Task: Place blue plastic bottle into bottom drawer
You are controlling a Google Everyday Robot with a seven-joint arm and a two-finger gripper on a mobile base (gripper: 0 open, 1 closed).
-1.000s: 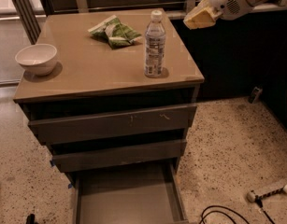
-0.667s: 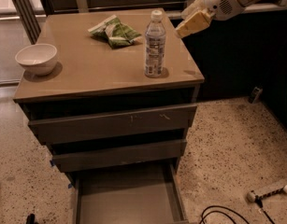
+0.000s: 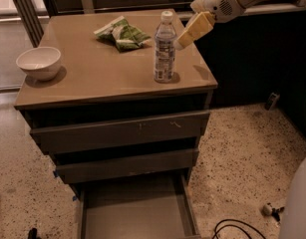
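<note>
The blue plastic bottle (image 3: 165, 49) stands upright near the right front of the cabinet top (image 3: 92, 78), clear with a white cap and a pale label. My gripper (image 3: 185, 36) hangs from the white arm at the upper right, just to the right of the bottle at its upper half and close to it, holding nothing. The bottom drawer (image 3: 137, 210) is pulled out at the foot of the cabinet, its flat grey floor bare.
A white bowl (image 3: 39, 62) sits at the left edge of the cabinet top. A green snack bag (image 3: 121, 33) lies at the back. The two upper drawers (image 3: 120, 133) are pushed in. Black cables (image 3: 237, 228) lie on the speckled floor at the lower right.
My gripper has moved left and slightly down, closing most of the distance to the bottle. The bottle, bowl and bag have not moved.
</note>
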